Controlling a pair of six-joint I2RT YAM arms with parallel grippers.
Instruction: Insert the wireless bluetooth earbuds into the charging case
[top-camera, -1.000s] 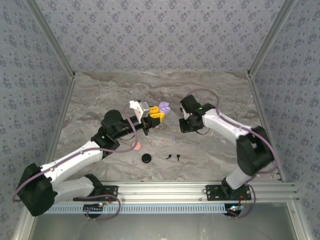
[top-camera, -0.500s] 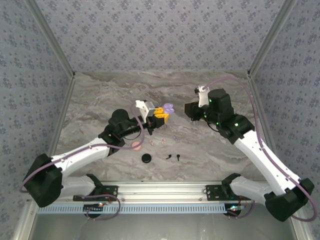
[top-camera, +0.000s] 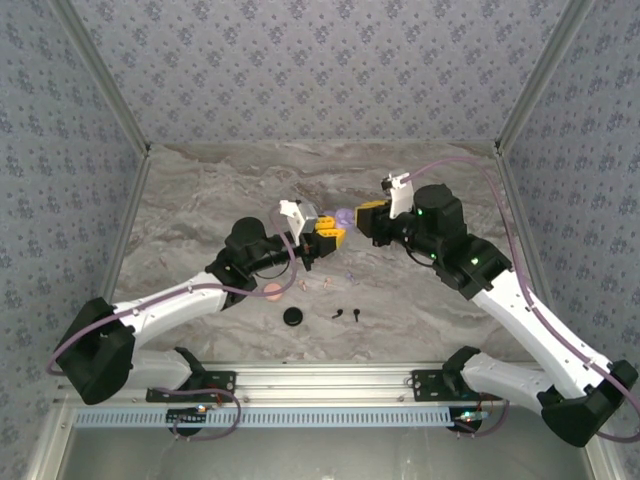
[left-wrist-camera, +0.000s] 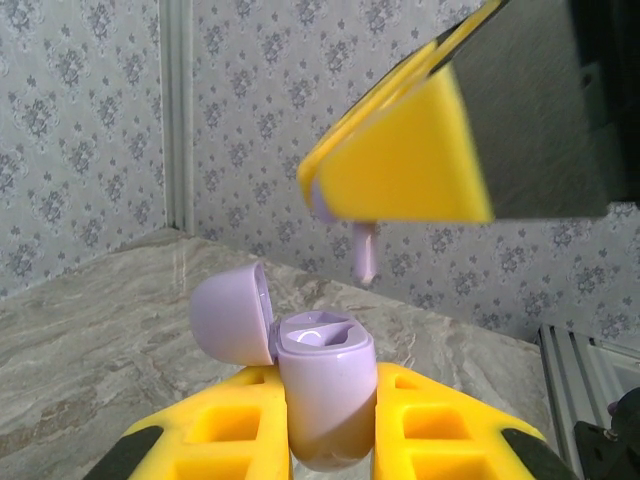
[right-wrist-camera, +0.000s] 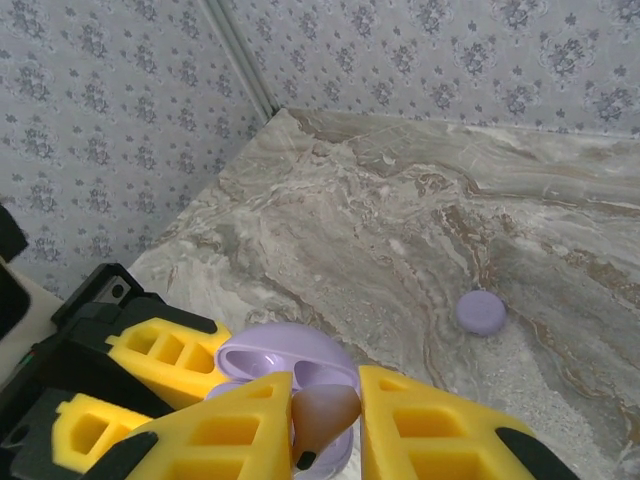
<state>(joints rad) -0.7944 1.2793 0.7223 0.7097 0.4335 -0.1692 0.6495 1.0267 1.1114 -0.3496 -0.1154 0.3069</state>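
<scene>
Found right gripper (right-wrist-camera: 325, 425) pinched tight on a lilac earbud (left-wrist-camera: 365, 250). Saw only the stem below the yellow fingers (left-wrist-camera: 400, 165); head hidden between them. Read stem as pointing straight down, long axis vertical, hanging just above the open case (left-wrist-camera: 320, 370), not touching it. From right wrist, saw earbud blurred and brownish; could not make out its shape.

Found left gripper (left-wrist-camera: 325, 440) clamped on that case, bottom just above frame edge. Held upright, mouth up, lid (left-wrist-camera: 232, 315) hinged open to the left in left wrist view.

Further out, on near table (top-camera: 200, 200): noted pink case (top-camera: 271, 292), black case (top-camera: 292, 317), black earbuds (top-camera: 345, 314). Noted small lilac disc (right-wrist-camera: 481, 312) on marble, kind unclear.
</scene>
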